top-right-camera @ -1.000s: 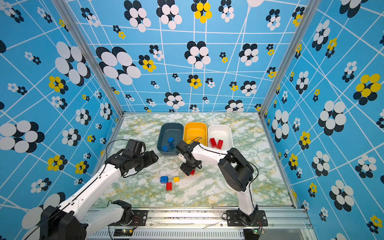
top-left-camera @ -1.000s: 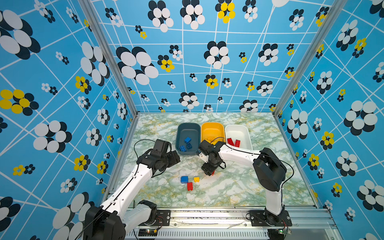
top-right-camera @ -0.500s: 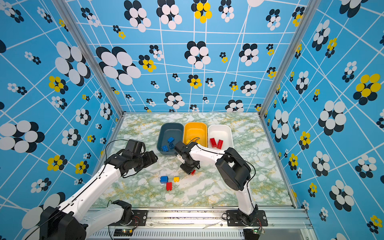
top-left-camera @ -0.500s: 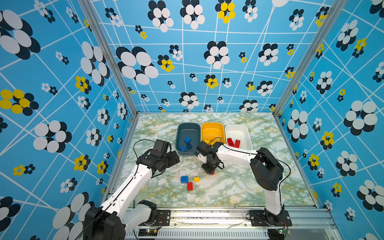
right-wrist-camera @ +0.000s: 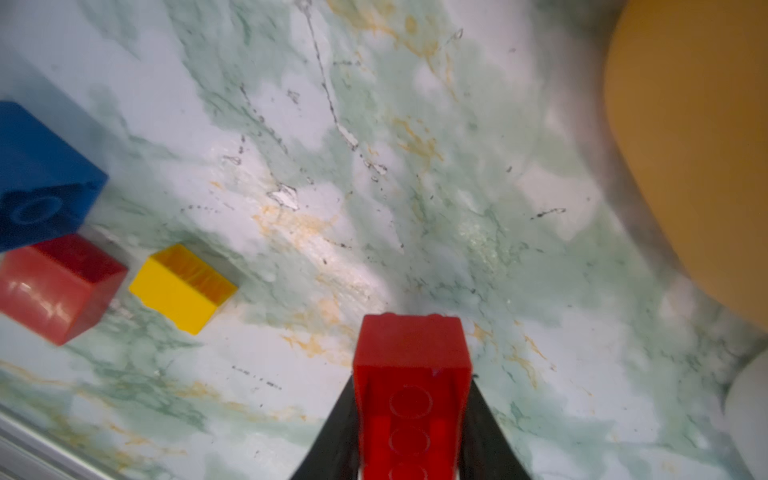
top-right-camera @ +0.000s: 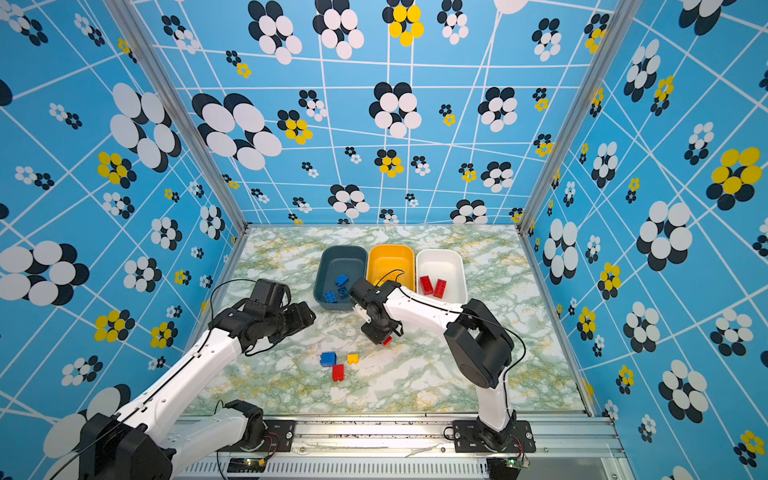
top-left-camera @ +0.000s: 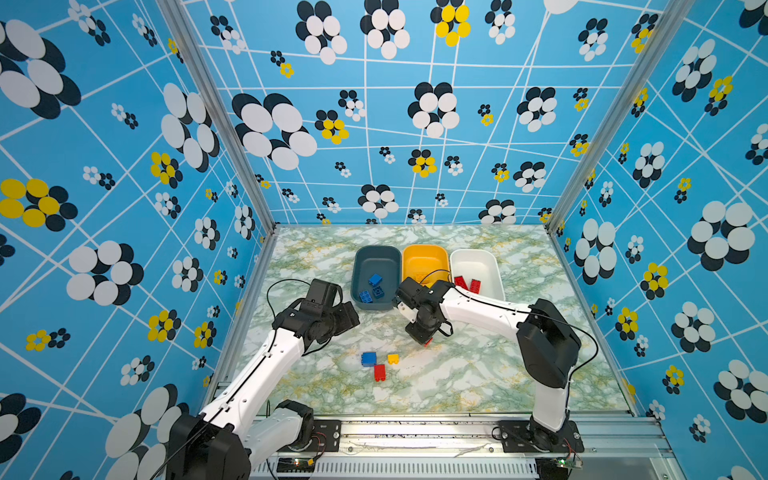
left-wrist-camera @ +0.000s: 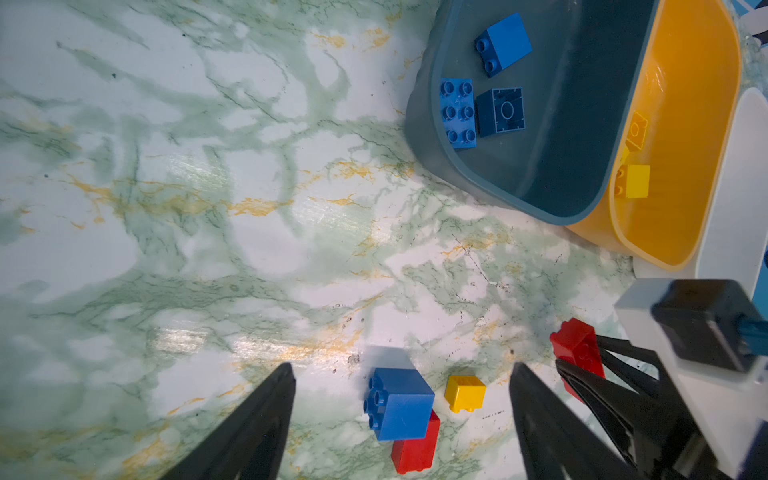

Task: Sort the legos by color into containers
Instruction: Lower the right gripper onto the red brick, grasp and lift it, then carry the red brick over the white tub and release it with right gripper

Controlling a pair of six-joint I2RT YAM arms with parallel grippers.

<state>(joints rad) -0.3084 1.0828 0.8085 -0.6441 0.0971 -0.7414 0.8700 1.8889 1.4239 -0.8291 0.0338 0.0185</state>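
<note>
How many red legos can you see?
4. Two red bricks lie in the white tub, one sits on the table beside the blue brick, and the right gripper holds one. The arm over the tubs may hide more.

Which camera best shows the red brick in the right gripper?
The right wrist view: the red brick fills the foreground between the fingers. The left wrist view shows it smaller, from the side; in both top views only a red sliver shows.

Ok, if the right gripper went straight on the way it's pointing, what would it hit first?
The marble tabletop. The right gripper points down at a bare patch of it, and the red brick between its fingers would touch first, if it isn't resting there already; depth is unclear.
</note>
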